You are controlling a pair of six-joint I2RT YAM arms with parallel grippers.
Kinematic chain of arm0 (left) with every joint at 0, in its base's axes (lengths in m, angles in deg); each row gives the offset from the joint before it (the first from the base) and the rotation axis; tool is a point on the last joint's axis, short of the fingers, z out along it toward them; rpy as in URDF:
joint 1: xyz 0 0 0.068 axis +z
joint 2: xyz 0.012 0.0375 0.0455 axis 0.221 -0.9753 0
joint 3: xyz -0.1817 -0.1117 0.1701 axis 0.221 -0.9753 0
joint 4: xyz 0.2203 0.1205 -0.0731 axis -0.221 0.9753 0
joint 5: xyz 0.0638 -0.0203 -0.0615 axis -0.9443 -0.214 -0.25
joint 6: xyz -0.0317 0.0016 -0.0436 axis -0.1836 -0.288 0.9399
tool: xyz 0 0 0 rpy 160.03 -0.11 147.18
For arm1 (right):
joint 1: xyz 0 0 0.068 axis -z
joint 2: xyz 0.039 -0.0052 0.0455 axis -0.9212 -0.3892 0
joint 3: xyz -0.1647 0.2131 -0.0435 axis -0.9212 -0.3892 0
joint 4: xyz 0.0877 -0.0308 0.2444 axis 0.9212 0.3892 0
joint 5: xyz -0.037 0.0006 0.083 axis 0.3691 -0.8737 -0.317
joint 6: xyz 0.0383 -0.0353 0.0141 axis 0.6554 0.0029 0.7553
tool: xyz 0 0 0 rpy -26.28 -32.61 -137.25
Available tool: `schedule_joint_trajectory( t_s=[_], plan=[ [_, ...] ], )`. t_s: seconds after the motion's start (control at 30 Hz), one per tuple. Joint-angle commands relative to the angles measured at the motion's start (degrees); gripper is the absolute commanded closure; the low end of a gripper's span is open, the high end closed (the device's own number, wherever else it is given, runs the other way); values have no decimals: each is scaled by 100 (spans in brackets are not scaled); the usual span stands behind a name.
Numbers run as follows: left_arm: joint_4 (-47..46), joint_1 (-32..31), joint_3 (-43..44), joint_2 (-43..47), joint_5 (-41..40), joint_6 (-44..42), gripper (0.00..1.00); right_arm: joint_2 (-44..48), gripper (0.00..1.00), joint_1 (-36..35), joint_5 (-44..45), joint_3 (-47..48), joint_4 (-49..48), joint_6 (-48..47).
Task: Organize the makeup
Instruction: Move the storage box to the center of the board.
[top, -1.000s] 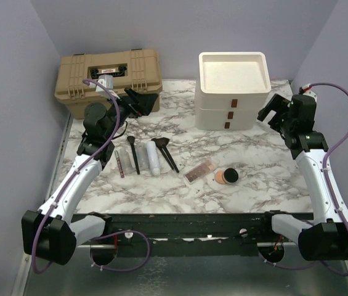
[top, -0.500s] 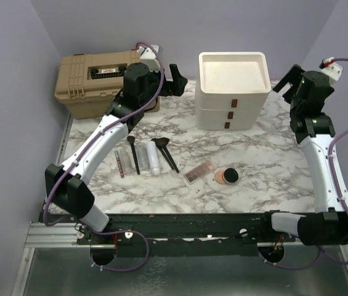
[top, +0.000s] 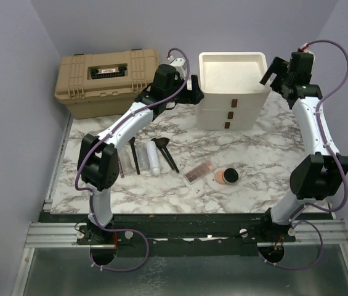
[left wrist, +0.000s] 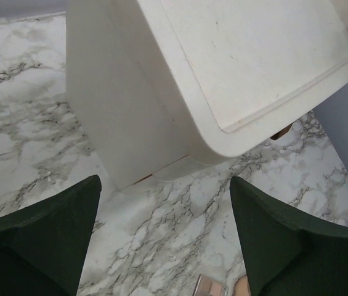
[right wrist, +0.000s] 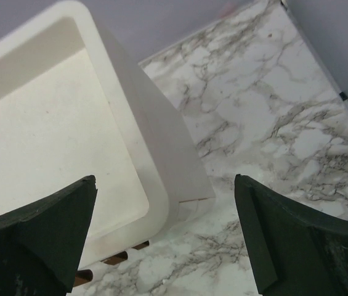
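The makeup lies loose on the marble table (top: 254, 154) in the middle of the top view, none of it inside either container. From left to right there are slim tubes (top: 121, 163), a black-handled brush (top: 134, 154), a whitish bottle (top: 153, 158), a second pair of brushes (top: 164, 151) fanned beside it, a rectangular pink palette (top: 199, 172) and, touching its right end, a round black compact (top: 226, 176) with peach powder. The tan toolbox (top: 107, 83) sits at the upper left with its lid down (whatever it holds cannot be seen). The cream drawer unit (top: 214, 114) stands at upper centre, its brown-handled drawers pushed in and its top tray showing only a pale floor. The left gripper (top: 192, 97) hovers just beside the unit's left wall; in its wrist view the dark fingers (left wrist: 44, 246) stand wide apart with nothing between them, looking down on the unit's corner and a sliver of the palette at the bottom edge. The right gripper (top: 276, 71) hangs at the tray's front right corner, its jaws likewise spread and holding nothing, the tray's rim below them in its wrist view.
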Motion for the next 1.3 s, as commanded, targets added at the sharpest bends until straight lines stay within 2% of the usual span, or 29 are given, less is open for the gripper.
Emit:
schedule_joint_trajectory(
  t_s=[0.0,0.1,0.23,0.3,0.7,0.9,1.07,1.17,1.27],
  plan=[
    [-19,-72,255,25,141,-22,14,-439,0,29,-737,379,719,-237],
    [-76,-104,131,93,221,-17,13,-554,0,27,-694,209,1017,-221],
    [-252,-123,-110,220,348,-16,12,-203,0,29,-778,-690,682,-266],
    [-328,-125,-182,220,423,-64,12,-69,0,24,-1135,-957,612,-317],
    [-572,-125,-197,-1,544,17,10,577,2,22,-2166,-1442,848,-460],
    [-826,-81,-276,-76,619,326,8,950,4,13,-1555,-1665,965,-386],
    [-1799,-51,-1135,439,601,706,7,1048,5,20,-1807,-1804,1101,-246],
    [-2486,11,-1793,826,355,854,3,1178,4,20,-1911,-2018,1018,-37],
    [-2534,236,-1924,951,457,905,3,1250,5,19,-2150,-2107,943,134]
  ],
)
